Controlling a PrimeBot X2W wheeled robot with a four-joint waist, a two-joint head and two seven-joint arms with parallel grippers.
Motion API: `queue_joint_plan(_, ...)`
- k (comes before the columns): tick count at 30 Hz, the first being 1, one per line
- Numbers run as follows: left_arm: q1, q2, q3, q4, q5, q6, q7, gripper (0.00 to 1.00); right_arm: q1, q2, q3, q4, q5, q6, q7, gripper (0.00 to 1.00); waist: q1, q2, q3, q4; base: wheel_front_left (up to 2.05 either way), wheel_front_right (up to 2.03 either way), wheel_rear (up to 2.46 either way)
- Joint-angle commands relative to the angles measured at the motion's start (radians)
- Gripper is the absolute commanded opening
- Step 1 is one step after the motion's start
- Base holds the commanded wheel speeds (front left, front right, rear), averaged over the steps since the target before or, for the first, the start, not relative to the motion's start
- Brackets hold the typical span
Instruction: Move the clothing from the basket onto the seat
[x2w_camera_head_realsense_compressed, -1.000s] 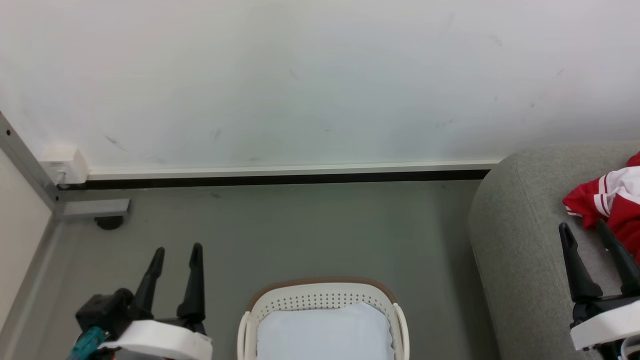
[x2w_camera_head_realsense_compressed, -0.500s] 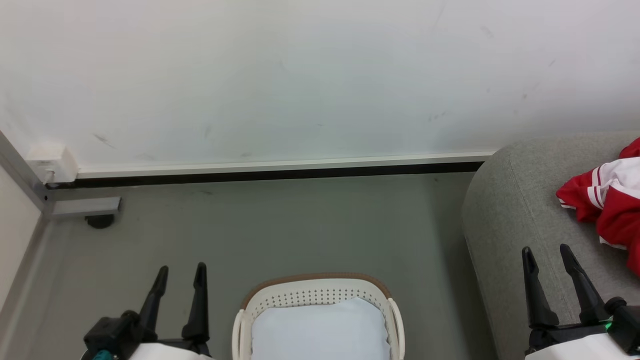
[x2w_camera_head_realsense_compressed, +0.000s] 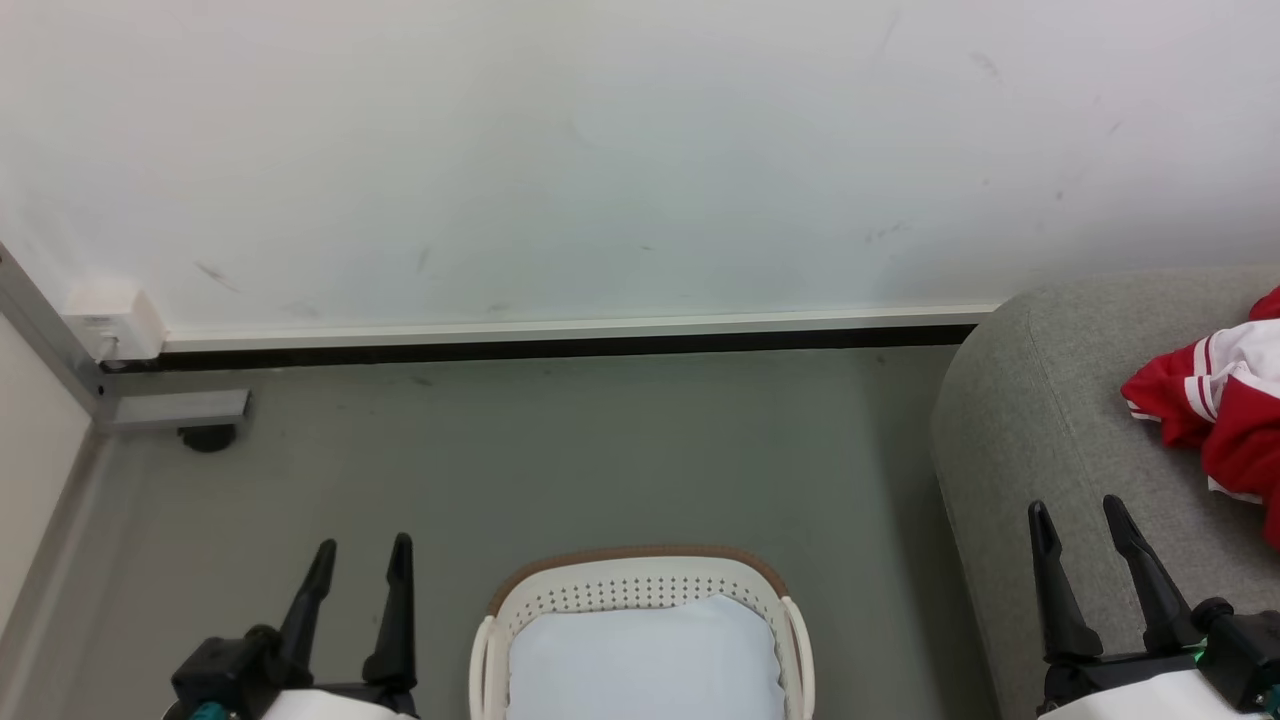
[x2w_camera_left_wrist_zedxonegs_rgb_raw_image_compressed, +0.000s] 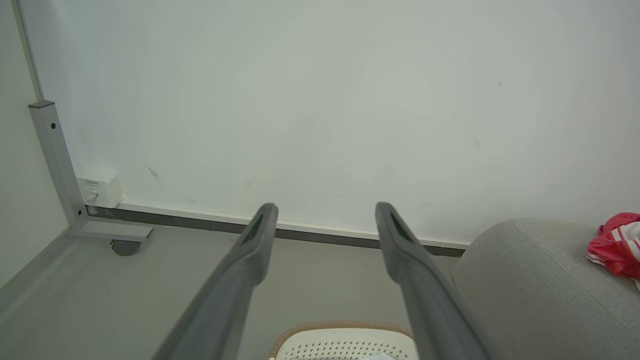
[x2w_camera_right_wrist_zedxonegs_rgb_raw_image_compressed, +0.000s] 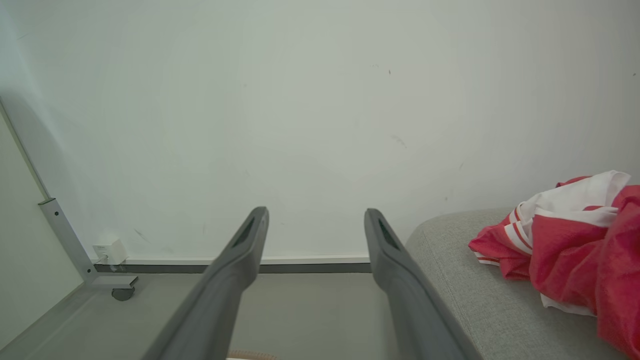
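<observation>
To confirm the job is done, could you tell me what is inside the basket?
A pale blue-white pad lies inside the basket; anything beneath it is covered.

I see a scuffed white wall (x2w_camera_head_realsense_compressed: 600, 150), grey floor (x2w_camera_head_realsense_compressed: 560, 450), a small white wall box (x2w_camera_head_realsense_compressed: 112, 322) beside a metal frame (x2w_camera_head_realsense_compressed: 175, 408) on a caster (x2w_camera_head_realsense_compressed: 208, 438), and a pale pad (x2w_camera_head_realsense_compressed: 645, 665).

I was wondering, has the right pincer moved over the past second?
Yes. In the head view the right pincer has drawn back down and left across the seat, away from the clothing, which its fingers overlapped a second ago.
</observation>
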Motion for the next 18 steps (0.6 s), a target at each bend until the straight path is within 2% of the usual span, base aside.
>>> queue_joint_plan(1, -0.007, 0.000, 0.005, 0.003, 0.016, -0.001, 0.000, 1.00, 0.001, 0.001, -0.004, 0.001, -0.004, -0.002, -0.003, 1.00, 0.0000, 0.0000, 0.000, 0.000, 0.00, 0.00, 0.00)
queue_joint_plan(18, -0.010, -0.005, 0.019, 0.017, 0.012, -0.013, 0.000, 1.00, -0.005, 0.007, 0.005, 0.013, 0.005, -0.002, -0.003, 1.00, 0.0000, 0.0000, 0.002, -0.004, 0.00, 0.00, 0.00)
